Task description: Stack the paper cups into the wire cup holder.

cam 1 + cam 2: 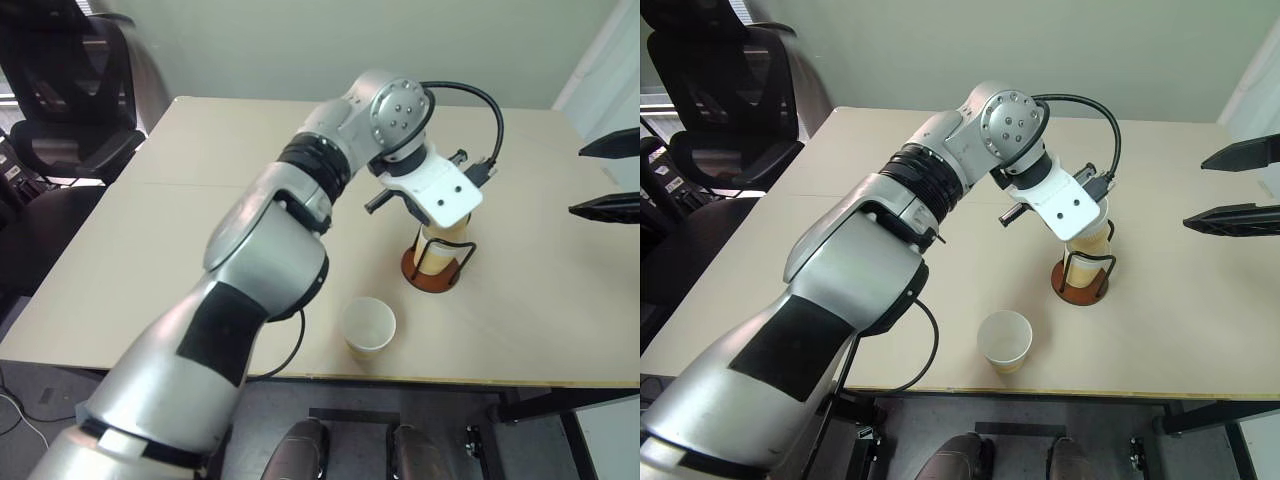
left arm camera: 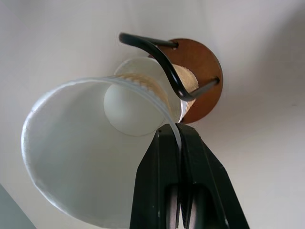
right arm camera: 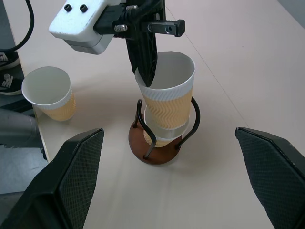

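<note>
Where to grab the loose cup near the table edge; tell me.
Pinch the loose cup by its rim, coming from above: it stands upright, mouth open, apart from the holder, so one finger can drop inside and one outside, as the left gripper holds its cup.

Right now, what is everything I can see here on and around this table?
paper cups: three, pale yellow-tan outside, white inside. One pinched at its rim by the left hand, partly nested in a second that sits in the holder; a third stands apart near the table's front edge.
wire cup holder: one, black wire loops on a reddish-brown disc, on the table.
table: one, beige.
office chair: one, black, beyond the table's far left corner.
cable: one, black, looping from the left wrist.
left hand: black fingers shut on the upper cup's rim.
right hand: black fingers open, raised to the holder's right, holding nothing.
</note>
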Controlling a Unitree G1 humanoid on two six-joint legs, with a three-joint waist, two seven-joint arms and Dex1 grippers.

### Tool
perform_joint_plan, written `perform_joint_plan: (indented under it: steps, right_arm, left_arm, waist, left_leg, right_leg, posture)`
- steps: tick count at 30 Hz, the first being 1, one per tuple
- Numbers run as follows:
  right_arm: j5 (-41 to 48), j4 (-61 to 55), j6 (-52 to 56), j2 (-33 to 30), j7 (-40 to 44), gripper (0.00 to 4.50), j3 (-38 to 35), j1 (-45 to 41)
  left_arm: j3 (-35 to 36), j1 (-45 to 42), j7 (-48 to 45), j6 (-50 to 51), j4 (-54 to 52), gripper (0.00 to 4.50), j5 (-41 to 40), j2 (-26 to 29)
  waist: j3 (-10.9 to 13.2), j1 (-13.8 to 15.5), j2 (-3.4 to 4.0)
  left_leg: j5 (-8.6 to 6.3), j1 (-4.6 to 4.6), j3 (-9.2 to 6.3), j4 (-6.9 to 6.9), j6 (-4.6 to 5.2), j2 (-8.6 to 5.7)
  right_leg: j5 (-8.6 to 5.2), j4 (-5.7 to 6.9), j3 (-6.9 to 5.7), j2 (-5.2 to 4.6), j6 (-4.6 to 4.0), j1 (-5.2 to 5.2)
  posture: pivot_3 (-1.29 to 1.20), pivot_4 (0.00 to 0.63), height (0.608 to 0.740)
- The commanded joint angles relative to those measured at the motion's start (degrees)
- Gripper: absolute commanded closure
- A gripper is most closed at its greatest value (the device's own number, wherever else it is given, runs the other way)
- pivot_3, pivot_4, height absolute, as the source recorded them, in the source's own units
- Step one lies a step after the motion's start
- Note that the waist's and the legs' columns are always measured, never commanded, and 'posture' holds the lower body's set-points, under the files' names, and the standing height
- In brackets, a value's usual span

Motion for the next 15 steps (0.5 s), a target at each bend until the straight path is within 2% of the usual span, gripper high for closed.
perform_joint_plan:
  steps: [1, 10, 15]
  right_arm:
    - [0.5, -0.8, -0.3, -1.1, -0.5, 0.00, -2.3, -1.2]
    - [0.5, -1.0, -0.2, -1.2, -0.7, 0.00, -2.6, -0.9]
    - [0.7, -1.3, 0.0, -1.4, -0.8, 0.00, -2.9, -0.6]
  left_arm:
    - [1.0, -0.6, 1.1, 0.3, -0.2, 4.46, 0.3, -0.3]
    - [0.3, -0.7, 4.6, 0.3, -0.1, 4.46, 2.1, -0.6]
    - [0.9, -0.6, 3.2, 0.4, 0.0, 4.46, 2.3, -0.8]
  waist:
    - [0.0, 0.0, 0.00]
    - [0.0, 0.0, 0.00]
    - [0.0, 0.0, 0.00]
  left_leg:
    - [0.00, 0.00, 0.00, 0.00, 0.00, 0.00]
    - [0.00, 0.01, 0.00, 0.03, 0.00, 0.00]
    - [0.00, 0.01, 0.00, 0.04, 0.00, 0.00]
  right_leg:
    - [0.00, 0.00, 0.00, 0.00, 0.00, 0.00]
    - [0.00, 0.01, 0.00, 0.00, 0.00, 0.01]
    - [0.00, 0.01, 0.00, 0.00, 0.00, 0.02]
  posture:
    - [0.00, 0.150, 0.740]
    - [0.00, 0.150, 0.740]
    - [0.00, 0.150, 0.740]
